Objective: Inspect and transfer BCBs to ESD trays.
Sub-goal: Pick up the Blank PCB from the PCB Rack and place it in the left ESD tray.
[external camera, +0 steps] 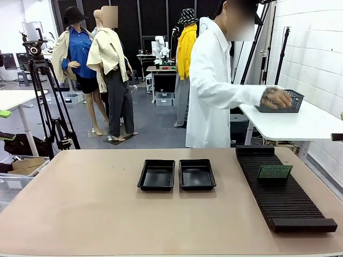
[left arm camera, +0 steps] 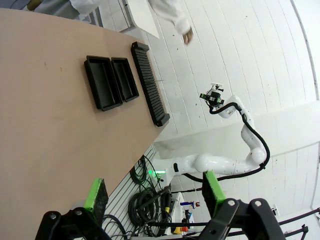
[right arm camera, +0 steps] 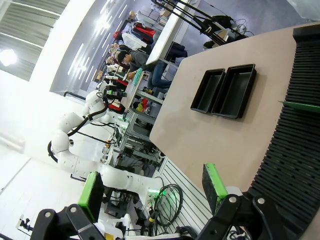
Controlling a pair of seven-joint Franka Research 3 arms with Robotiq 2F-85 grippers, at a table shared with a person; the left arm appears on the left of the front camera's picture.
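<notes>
A green BCB (external camera: 274, 171) stands in the slotted rack (external camera: 289, 206) at right of frame — long axis along the slots, nearer the right gripper (right arm camera: 152, 190). It and the left gripper (left arm camera: 154, 192) gape wide, empty; ESD trays (external camera: 156, 175) sit centre.

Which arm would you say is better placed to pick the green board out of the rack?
Probably the right: the rack holding the green board lies on the robot's right, close before the open right gripper.

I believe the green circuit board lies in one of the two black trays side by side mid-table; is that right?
Not quite: the green circuit board stands in the long ribbed rack, as the front view shows. The two black trays do sit side by side mid-table.
</notes>
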